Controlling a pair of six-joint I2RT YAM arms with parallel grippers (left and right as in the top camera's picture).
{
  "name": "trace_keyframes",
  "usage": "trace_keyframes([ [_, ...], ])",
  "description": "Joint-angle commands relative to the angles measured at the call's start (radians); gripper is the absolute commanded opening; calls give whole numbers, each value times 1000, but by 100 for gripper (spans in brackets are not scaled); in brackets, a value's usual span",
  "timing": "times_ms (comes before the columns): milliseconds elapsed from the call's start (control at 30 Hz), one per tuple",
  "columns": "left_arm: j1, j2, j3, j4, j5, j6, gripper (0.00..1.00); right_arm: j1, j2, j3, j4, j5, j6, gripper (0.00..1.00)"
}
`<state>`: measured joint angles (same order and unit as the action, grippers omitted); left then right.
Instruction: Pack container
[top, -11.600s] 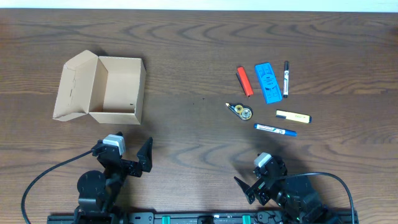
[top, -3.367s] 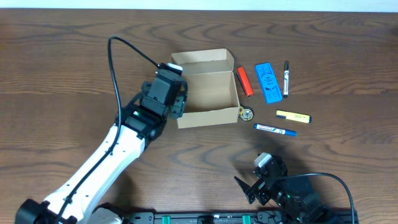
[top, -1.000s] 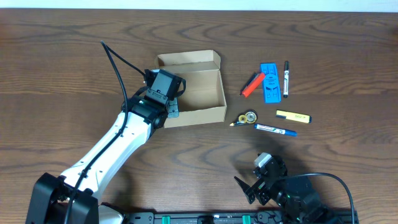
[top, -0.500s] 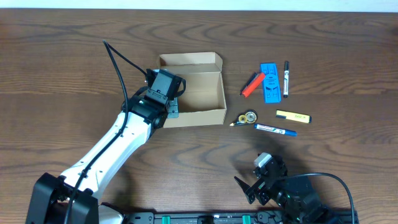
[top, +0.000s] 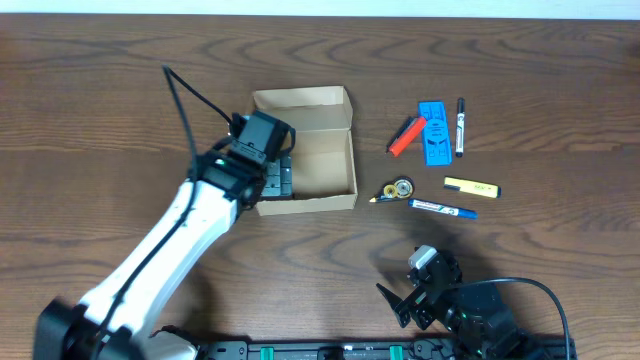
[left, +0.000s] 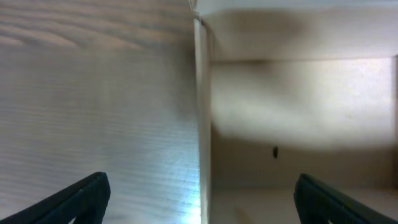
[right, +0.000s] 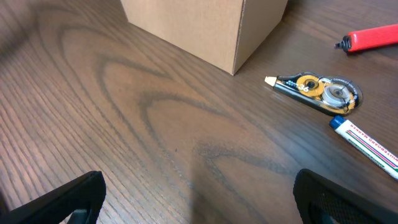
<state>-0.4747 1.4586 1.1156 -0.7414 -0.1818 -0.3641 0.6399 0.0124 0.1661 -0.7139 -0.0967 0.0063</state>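
A dark wood-grain table (top: 520, 60) carries a loose cluster of stationery on its three-o'clock side. At the cluster's twelve o'clock lies a blue packet (top: 430, 132) with printing on it. A red marker (top: 404, 135) sits at the packet's nine o'clock, tilted toward one o'clock and reaching the packet's edge. A black pen (top: 460, 126) lies just beside the packet at three o'clock, set along the twelve-to-six line. A yellow highlighter (top: 471, 186) rests at five o'clock from the packet. A blue-and-white marker (top: 442, 208) lies near the highlighter's seven o'clock. A correction-tape dispenser (top: 394, 189) lies at this marker's ten o'clock end.
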Motion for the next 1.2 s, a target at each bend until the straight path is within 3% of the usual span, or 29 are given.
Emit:
trace_keyframes([
  [0, 3, -117, 121, -76, 1, 108, 95, 16, -6, -5, 0, 3, -15, 99],
  [200, 5, -255, 212, -208, 157, 359, 95, 16, -6, -5, 0, 3, -15, 99],
  [367, 5, -342, 219, -307, 182, 465, 95, 16, -6, -5, 0, 3, -15, 99],
  [1167, 5, -381, 217, -370, 175, 473, 95, 16, -6, -5, 5, 12, -15, 99],
])
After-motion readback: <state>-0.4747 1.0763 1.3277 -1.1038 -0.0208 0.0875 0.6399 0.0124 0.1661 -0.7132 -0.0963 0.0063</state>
